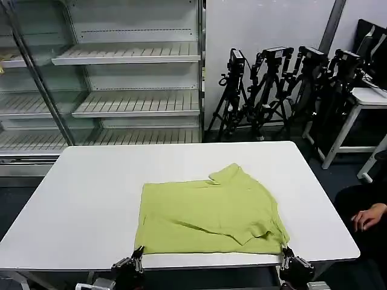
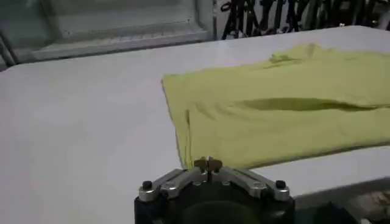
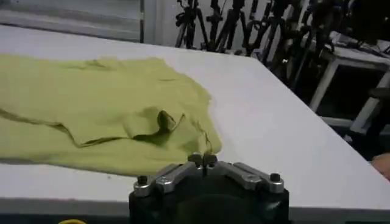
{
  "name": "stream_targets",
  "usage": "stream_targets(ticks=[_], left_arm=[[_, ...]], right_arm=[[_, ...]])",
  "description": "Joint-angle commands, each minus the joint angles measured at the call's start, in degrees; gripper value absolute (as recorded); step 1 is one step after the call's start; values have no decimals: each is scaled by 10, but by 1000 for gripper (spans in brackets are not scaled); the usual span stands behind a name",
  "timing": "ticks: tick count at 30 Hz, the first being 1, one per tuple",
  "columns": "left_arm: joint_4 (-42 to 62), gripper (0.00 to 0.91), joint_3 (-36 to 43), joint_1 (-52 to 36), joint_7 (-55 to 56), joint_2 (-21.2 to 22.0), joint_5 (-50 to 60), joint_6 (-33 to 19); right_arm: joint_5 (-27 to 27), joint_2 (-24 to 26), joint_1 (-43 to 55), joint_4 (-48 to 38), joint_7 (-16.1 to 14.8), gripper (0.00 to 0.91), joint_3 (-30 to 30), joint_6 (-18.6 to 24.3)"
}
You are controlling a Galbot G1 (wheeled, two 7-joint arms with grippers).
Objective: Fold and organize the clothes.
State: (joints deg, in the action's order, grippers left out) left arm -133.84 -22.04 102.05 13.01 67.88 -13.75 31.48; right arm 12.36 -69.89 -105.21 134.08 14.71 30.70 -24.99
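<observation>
Here's your lime-green T-shirt, lying partly folded in the middle of the white table, its near hem running along the table's front edge. A sleeve is doubled over onto the body on the right side, and the other peaks up at the far edge.

Your left gripper sits at the shirt's near left corner and your right gripper at the near right corner, both low at the table's front edge. Both grippers are opening, tips just at the hem. Whether any fabric is caught between the fingertips, you can't tell.

This reads as the end of a fold. Keep opening both grippers and leave the corners lying.
</observation>
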Motion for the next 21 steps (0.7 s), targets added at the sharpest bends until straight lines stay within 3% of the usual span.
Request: stream_targets(ticks=[1,7,13,18,21], left_arm=[[-65,907,-15,52,0,5,15,-5],[-113,907,-60,25,3,-5,-43,-25],[-78,907,-85,-81,38,-32,-151,-35],[-7,907,-62,-171,88,-65,-260,7],[23,907,-40,-205,95,-80,-262,16]], right_arm=[[-17,0,-7,17,1,907,-2,2],[-14,15,19,58,2,907,24,4],[26,39,88,53,5,907,30,-13],[105,40,216,-11,32,907,-35,-48],[146,44,292,-48,53,907,-70,-73]])
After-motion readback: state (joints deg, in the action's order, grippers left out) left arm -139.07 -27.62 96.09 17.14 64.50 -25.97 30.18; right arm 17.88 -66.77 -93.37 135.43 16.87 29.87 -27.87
